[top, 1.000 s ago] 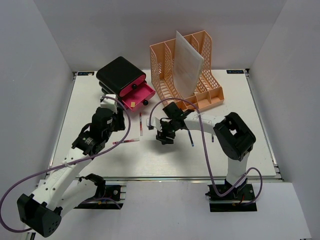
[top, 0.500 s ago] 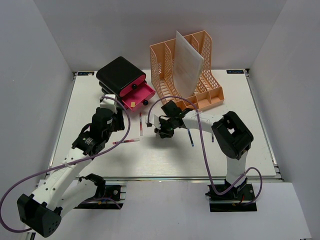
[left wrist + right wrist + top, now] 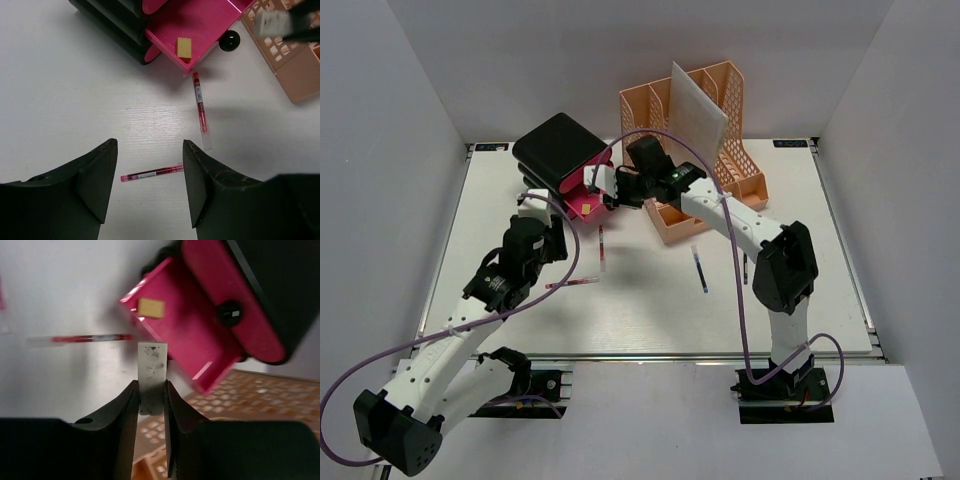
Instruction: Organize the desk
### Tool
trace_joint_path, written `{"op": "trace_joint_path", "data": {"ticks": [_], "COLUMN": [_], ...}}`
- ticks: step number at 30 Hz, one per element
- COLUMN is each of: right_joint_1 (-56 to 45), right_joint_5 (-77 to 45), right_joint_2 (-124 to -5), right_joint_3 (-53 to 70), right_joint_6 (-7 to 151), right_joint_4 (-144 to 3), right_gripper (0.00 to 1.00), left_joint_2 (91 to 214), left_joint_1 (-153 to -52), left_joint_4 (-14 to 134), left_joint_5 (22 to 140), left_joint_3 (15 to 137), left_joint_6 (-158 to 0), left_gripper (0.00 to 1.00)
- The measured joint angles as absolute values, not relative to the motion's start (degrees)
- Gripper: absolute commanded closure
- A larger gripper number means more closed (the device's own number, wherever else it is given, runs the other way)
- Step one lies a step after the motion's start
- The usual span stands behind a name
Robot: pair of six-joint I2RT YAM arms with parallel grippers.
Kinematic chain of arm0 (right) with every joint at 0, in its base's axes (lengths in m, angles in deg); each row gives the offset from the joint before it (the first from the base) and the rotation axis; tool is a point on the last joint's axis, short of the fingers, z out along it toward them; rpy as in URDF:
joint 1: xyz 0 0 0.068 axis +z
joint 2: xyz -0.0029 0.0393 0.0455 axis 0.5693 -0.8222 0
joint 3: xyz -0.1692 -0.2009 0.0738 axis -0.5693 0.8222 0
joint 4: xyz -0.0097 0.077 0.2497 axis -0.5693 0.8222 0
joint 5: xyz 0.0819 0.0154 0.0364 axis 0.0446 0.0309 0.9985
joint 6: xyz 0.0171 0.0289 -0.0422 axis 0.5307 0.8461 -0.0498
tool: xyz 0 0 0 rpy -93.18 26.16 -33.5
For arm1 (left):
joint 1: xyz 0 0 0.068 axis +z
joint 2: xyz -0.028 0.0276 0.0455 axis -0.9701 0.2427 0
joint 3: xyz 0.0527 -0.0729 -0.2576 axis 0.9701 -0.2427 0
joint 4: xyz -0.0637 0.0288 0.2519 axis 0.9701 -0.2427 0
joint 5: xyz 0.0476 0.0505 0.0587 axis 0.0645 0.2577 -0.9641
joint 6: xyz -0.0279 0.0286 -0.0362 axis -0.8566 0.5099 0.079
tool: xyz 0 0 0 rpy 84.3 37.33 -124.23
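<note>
Fig. | right claw (image 3: 151,387) clamped on block (image 3: 152,371), long axis along fingers, tip beside open drawer (image 3: 195,345) at far left of worktop (image 3: 640,310) | left claw (image 3: 149,145) apart above crosswise pen (image 3: 152,173) | right arm nearer drawer

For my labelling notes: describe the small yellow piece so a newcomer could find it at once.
Find the black drawer unit at the far left of the white desk. One pink drawer is pulled open; the yellow block lies inside it. Unlike the long red pens on the desk, it is short, squarish and yellow.
</note>
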State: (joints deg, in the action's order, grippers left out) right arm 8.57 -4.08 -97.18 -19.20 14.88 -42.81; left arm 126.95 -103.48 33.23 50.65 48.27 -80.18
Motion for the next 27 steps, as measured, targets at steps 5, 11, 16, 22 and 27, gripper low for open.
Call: {"op": "trace_joint_path", "data": {"ticks": [5,11,16,22,27], "right_joint_1": [9.0,9.7,9.9,10.0,10.0], "right_joint_5": [-8.6,-12.6,-14.5,-16.3,-16.7], "right_joint_2": [-98.8,-104.2,-108.1,-110.1,-110.1], "right_joint_3": [-22.6,-22.5,-23.3,-23.3,-23.3], "right_joint_6": [8.7,0.4,-3.9,-7.5,-7.5], "right_joint_4": [-47.0,-53.3,-57.2,-59.7,-61.5], "right_gripper": [0.92,0.9,0.83,0.44,0.46], "left_joint_2": [126.6,126.9,127.6,127.9,127.9], "left_joint_1": [-103.5,-103.5,-103.5,-103.5,-103.5], "left_joint_4": [33.3,33.3,33.2,33.2,33.3], "left_joint_5": [49.6,48.8,48.1,48.0,48.0], "left_joint_3": [48.2,48.2,48.1,48.1,48.0], "left_joint_6": [-80.2,-80.1,-80.1,-79.9,-79.8], "left_gripper": [0.35,0.35,0.35,0.35,0.35]}}
